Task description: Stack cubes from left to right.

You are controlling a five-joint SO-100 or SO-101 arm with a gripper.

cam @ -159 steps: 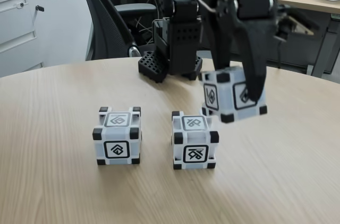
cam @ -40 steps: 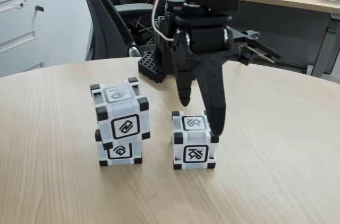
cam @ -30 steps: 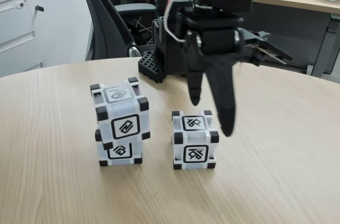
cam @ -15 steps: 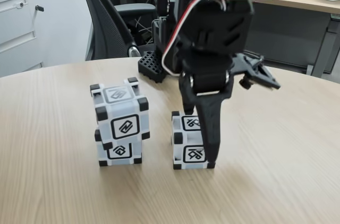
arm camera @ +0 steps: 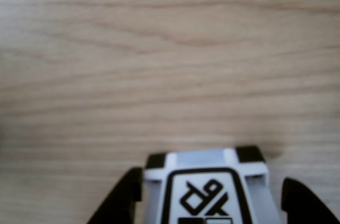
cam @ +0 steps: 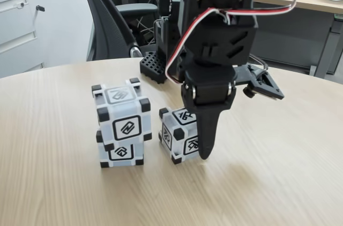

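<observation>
- The counter (cam: 278, 183) carries a two-cube stack (cam: 121, 124) at 9 o'clock in the fixed view; its upper cube (cam: 122, 111) sits skewed on the lower cube (cam: 121, 152), so a nudge could topple it.
- The hand (cam: 202, 148) straddles the third cube (cam: 179, 135) just right of the stack. In the wrist view its dark fingers (arm camera: 119, 200) flank the third cube (arm camera: 204, 189); whether it is clenched I cannot tell.
- That cube sits rotated, so a corner grasp may slip or swing into the stack.

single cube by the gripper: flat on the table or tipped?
Turned, apparently flat: the single cube sits skewed between the gripper fingers; underside hidden.
</observation>
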